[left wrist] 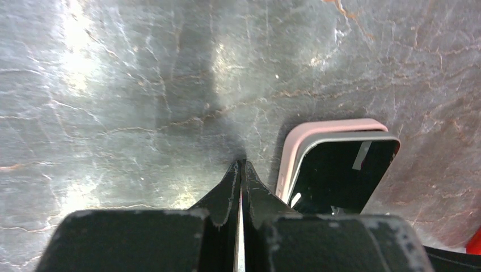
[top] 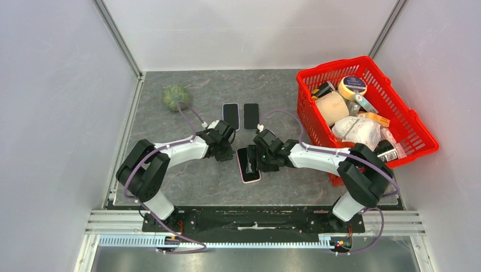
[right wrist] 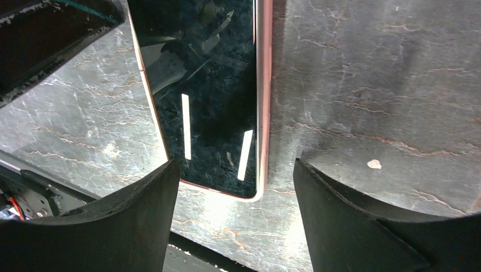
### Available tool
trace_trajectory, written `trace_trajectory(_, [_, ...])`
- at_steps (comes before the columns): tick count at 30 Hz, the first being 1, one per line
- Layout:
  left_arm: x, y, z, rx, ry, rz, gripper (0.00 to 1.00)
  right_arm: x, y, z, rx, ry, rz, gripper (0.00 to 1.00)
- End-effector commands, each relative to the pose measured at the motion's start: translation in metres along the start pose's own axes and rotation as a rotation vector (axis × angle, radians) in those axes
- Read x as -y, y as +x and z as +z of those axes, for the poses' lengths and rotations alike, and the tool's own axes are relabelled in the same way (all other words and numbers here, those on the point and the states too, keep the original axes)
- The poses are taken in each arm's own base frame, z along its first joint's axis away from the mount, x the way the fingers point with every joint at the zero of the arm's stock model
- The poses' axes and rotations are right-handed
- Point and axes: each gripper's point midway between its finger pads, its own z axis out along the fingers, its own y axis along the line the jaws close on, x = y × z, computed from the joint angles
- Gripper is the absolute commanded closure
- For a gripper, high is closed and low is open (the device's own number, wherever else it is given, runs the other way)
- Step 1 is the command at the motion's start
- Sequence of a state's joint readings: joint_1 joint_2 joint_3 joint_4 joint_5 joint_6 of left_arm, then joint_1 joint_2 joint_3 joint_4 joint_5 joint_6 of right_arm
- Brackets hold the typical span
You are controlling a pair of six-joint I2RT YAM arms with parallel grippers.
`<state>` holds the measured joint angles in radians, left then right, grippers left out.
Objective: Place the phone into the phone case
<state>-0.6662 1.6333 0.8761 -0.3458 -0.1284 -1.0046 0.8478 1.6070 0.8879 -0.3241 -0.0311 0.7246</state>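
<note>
A black phone (top: 247, 161) lies screen up in a pink phone case (top: 250, 178) in the middle of the table. The case rim shows along the phone's edges in the left wrist view (left wrist: 317, 129) and the right wrist view (right wrist: 264, 85). I cannot tell whether the phone is fully seated. My left gripper (top: 228, 153) is shut and empty, with its tips (left wrist: 241, 165) on the table just left of the case. My right gripper (top: 257, 161) is open, and its fingers (right wrist: 235, 165) straddle the near end of the phone (right wrist: 210, 102) without touching it.
Two more dark phones (top: 231, 115) (top: 251, 115) lie side by side behind the grippers. A green ball-like object (top: 176, 97) sits at the back left. A red basket (top: 334, 63) full of several items stands at the right. White walls enclose the table.
</note>
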Motion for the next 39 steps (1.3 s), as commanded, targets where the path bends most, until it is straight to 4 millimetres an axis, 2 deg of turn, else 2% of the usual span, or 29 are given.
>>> trace_trajectory(1, [-0.004,-0.016,-0.005,0.025,0.005,-0.002,0.94,-0.018,0.003,0.008,0.007,-0.058,0.009,0.18])
trace_trajectory(5, [0.002,-0.024,0.001,0.004,-0.001,0.021,0.94,-0.034,0.011,0.014,-0.002,-0.075,0.001,0.17])
trace_trajectory(15, [0.019,-0.031,0.014,-0.038,-0.002,0.066,0.92,-0.097,0.016,0.02,-0.009,-0.185,-0.067,0.16])
trace_trajectory(17, [0.029,-0.029,0.018,-0.074,0.029,0.091,0.91,-0.098,0.015,0.018,-0.007,-0.172,-0.083,0.16])
trace_trajectory(19, [0.037,-0.024,0.022,-0.11,0.053,0.122,0.91,-0.088,0.011,0.012,0.023,-0.132,-0.088,0.15])
trace_trajectory(22, [0.05,-0.014,0.026,-0.163,0.095,0.164,0.91,-0.062,0.001,-0.005,0.088,-0.05,-0.085,0.13])
trace_trajectory(29, [0.08,0.032,0.025,-0.254,0.188,0.293,0.91,0.01,-0.033,-0.055,0.22,0.102,0.006,0.11])
trace_trajectory(32, [0.09,0.056,0.018,-0.288,0.233,0.343,0.91,0.038,-0.04,-0.064,0.239,0.143,0.052,0.11])
trace_trajectory(34, [0.095,0.068,0.01,-0.294,0.258,0.371,0.91,0.048,-0.041,-0.064,0.233,0.159,0.063,0.11])
trace_trajectory(36, [0.093,0.066,0.001,-0.266,0.259,0.372,0.9,0.052,-0.039,-0.062,0.22,0.159,0.065,0.13])
trace_trajectory(39, [0.085,0.044,-0.016,-0.17,0.217,0.355,0.84,0.047,-0.033,-0.057,0.192,0.127,0.056,0.17])
